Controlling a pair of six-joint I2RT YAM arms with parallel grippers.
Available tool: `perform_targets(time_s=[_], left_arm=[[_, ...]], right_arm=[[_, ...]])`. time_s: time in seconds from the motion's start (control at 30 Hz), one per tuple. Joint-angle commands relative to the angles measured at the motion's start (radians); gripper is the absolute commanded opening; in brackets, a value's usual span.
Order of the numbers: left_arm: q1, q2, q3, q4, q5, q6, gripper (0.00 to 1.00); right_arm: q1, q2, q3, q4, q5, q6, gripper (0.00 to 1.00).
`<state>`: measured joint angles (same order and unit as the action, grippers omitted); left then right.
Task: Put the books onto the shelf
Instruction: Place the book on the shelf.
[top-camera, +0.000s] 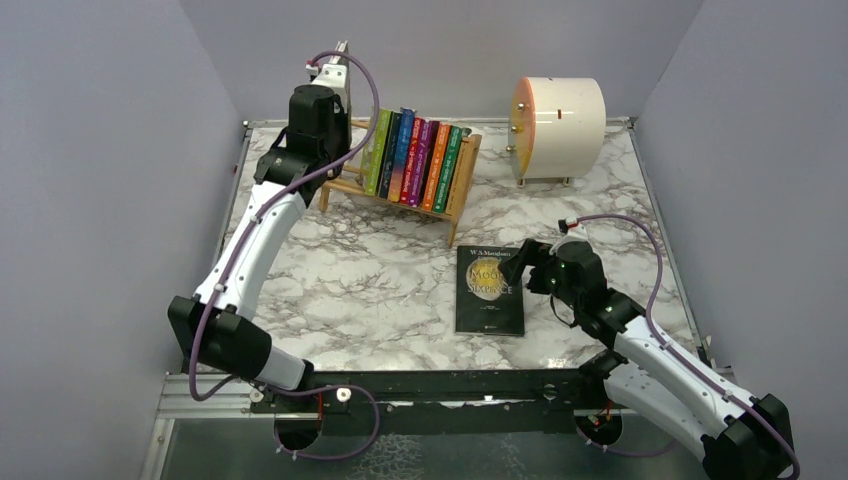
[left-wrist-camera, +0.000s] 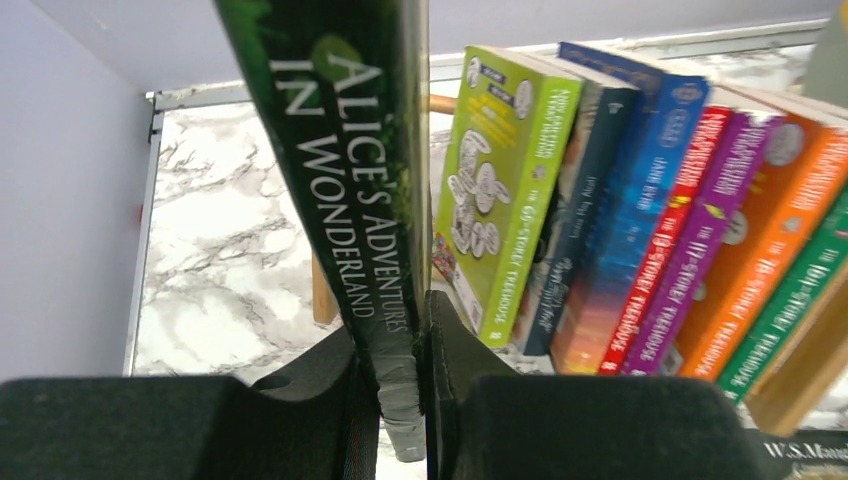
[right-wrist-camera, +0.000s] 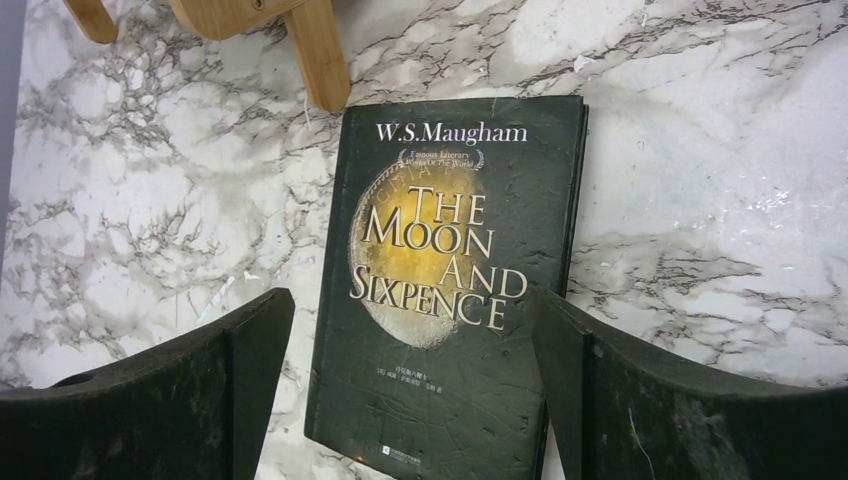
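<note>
Green book (left-wrist-camera: 340, 180) clamped in the left gripper (left-wrist-camera: 400, 345) above the shelf (top-camera: 462, 190), far table (top-camera: 350, 290) edge (gripped low, it could tip onto shelved books (top-camera: 420, 160)); right gripper (right-wrist-camera: 412, 330) gapes empty over a black book (right-wrist-camera: 440, 230).

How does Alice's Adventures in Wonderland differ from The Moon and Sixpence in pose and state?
Alice's Adventures in Wonderland is upright, clamped in the shut left hand; The Moon and Sixpence lies flat on the table, cover up, below the open right hand, ungripped. Alice shows a green spine; Moon a dark cover with a golden disc. Both are not yet on the shelf.
</note>
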<state>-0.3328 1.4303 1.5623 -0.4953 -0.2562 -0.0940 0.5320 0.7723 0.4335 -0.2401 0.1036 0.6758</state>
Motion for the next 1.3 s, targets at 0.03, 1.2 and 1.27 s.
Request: perform_targets(time_s=[0.03,1.2,1.27], left_arm=[[0.057,0.071,0.072,0.111,0.086,0.044,0.0],[0.108,0.506,0.364,-0.093,0.142,0.073,0.0],[0.113,0.504,0.362,-0.104,0.153,0.076,0.0]], right_arm=[[0.005,-0.001,-0.007,-0.013,-0.024,-0.005,0.86],[0.005,0.168,0.05,0.031,-0.059,0.014,0.86],[0.005,0.164,0.053,0.027,-0.06,0.014,0.86]])
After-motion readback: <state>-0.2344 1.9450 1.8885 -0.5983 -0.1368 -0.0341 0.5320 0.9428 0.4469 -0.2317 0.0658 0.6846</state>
